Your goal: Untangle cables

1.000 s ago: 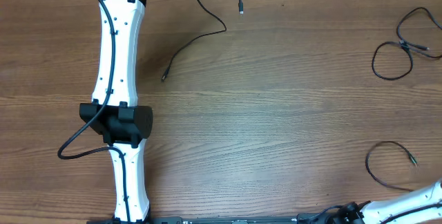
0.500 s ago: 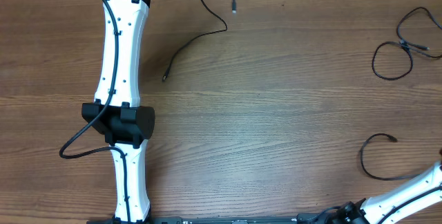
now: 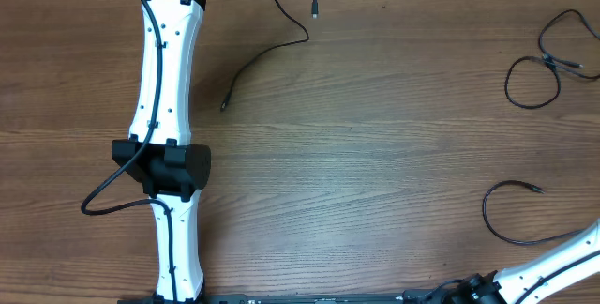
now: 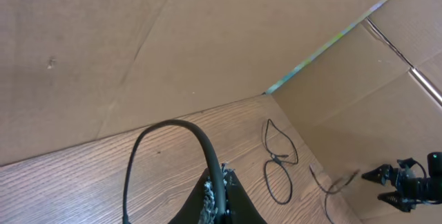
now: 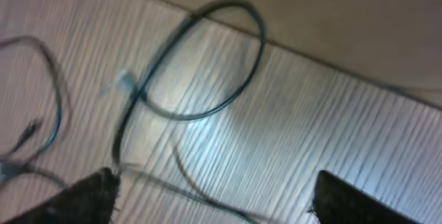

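My left gripper (image 4: 219,203) is shut on a thin black cable (image 4: 200,137) that arches up from its jaws in a loop above the table. In the overhead view two black cable strands leave the top edge: one curves down to a plug end (image 3: 223,106), the other ends in a plug (image 3: 314,9). My right gripper (image 5: 217,200) stands open, its fingers (image 5: 90,196) wide apart. A thin cable (image 5: 207,65) lies looped on the wood beyond them, and a strand runs across between them, untouched. The same cable (image 3: 497,229) lies at the lower right of the overhead view.
Another looped cable (image 3: 539,65) lies at the table's far right. The left arm (image 3: 167,107) stretches up the table's left side with a thick black wire (image 3: 98,201) hanging off it. Cardboard walls (image 4: 173,37) close in the table. The right arm (image 3: 562,257) enters at the bottom right corner.
The right gripper has opened and let go of the lower-right cable, whose loop has slid left and spread out. The hanging plug at the top moved slightly left and up.
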Controlling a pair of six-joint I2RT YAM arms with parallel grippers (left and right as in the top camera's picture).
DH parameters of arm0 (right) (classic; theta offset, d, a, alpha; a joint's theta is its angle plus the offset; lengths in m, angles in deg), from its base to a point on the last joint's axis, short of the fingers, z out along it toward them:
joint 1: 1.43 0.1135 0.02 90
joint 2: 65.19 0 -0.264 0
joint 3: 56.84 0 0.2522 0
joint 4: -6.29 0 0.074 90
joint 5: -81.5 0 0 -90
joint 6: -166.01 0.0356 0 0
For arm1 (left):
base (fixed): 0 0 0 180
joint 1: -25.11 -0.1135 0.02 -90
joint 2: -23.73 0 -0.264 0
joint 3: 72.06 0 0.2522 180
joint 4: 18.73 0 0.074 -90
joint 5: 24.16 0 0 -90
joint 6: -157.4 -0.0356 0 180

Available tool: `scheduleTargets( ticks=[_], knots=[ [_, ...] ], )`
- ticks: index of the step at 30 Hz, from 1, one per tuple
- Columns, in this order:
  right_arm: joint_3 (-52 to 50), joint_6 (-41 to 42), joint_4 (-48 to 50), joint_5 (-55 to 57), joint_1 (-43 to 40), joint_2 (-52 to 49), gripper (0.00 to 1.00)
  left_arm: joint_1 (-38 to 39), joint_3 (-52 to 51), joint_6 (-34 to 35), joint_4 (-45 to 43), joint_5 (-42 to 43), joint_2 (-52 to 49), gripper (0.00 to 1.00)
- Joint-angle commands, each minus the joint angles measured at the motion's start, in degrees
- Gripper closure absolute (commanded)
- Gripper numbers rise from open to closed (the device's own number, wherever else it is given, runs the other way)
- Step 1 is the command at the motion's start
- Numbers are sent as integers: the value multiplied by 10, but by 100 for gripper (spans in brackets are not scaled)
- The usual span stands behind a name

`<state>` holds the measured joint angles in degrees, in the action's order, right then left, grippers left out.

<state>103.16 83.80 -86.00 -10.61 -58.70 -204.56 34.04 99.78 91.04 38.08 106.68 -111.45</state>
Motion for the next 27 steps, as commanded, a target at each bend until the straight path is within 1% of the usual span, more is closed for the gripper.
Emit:
scheduleTargets(
  ticks=[1, 2, 3, 8, 10, 11, 13, 16, 19, 22, 27],
  knots=[
    [72, 27, -23, -14, 28, 53, 7, -1, 14, -1, -3, -8, 4, 95],
    [87, 30, -33, -13, 33, 63, 5, -2, 14, -5, -3, -8, 4, 95],
    [104, 36, -47, -7, 39, 74, 0, -3, 14, -8, -3, -8, 4, 95],
    [152, 104, -129, 56, 73, 139, 0, -11, 14, -17, -2, -8, 4, 95],
    [153, 155, -185, 115, 88, 170, 0, -17, 14, -23, -2, -8, 4, 95],
    [144, 146, -186, 114, 92, 180, 0, -19, 14, -27, -2, -8, 4, 96],
    [126, 163, -185, 113, 98, 196, 0, -25, 14, -32, -2, -4, 4, 95],
    [104, 165, -186, 81, 102, 203, 0, -34, 14, -40, 2, 1, 4, 96],
    [72, 162, -186, 71, 116, 215, 0, -42, 14, -40, 4, 42, 4, 96],
    [51, 162, -186, 102, 138, 239, 0, -51, 14, -40, 10, 62, 5, 96],
    [49, 145, -185, 177, 199, 329, 0, -61, 14, -44, 17, 61, 5, 96]
  ],
)
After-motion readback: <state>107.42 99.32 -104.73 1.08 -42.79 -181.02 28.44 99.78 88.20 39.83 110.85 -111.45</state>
